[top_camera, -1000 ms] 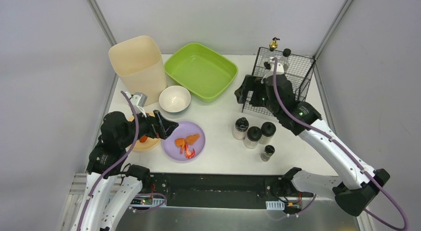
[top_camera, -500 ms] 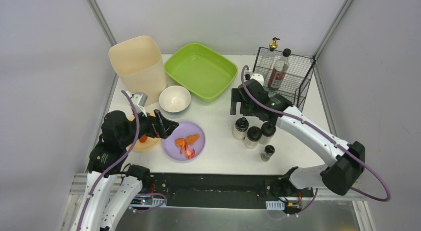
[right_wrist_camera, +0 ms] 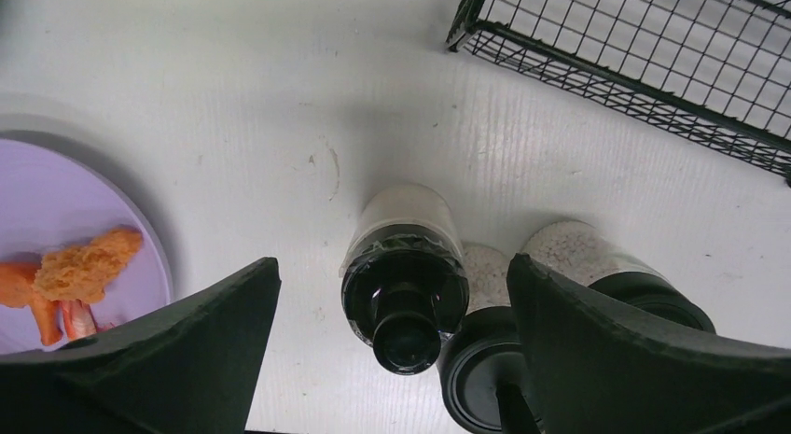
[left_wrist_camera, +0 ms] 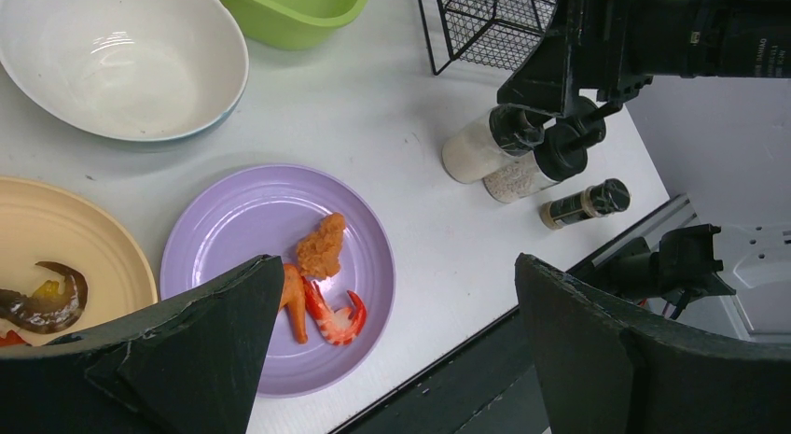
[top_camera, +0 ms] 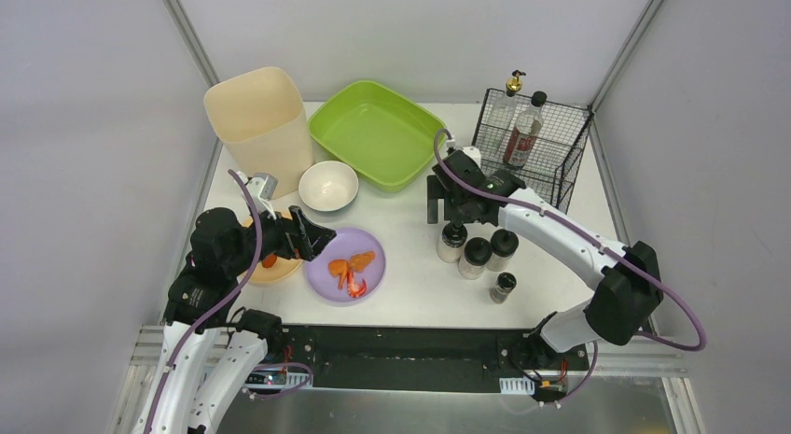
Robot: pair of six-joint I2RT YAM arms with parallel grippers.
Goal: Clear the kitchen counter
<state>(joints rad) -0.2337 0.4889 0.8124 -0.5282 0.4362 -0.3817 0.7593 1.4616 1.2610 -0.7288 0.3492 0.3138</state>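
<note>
Jaws spread wide, our right gripper [top_camera: 446,206] hovers over a white-filled spice jar [right_wrist_camera: 403,266] on the kitchen counter [top_camera: 410,266], near the wire basket [top_camera: 550,140]. Next, we judge, it must descend, straddle the cap and close. Our left gripper [top_camera: 315,234] hangs spread and empty.

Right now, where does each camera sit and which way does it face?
Top: above and behind, looking down on the counter; left arm and right arm show.
Left wrist: looking down at the purple plate; open left hand shows.
Right wrist: looking down at a slant on a shaker; open right hand shows.
Shared: both wrist views catch the purple plate and that shaker.
</note>
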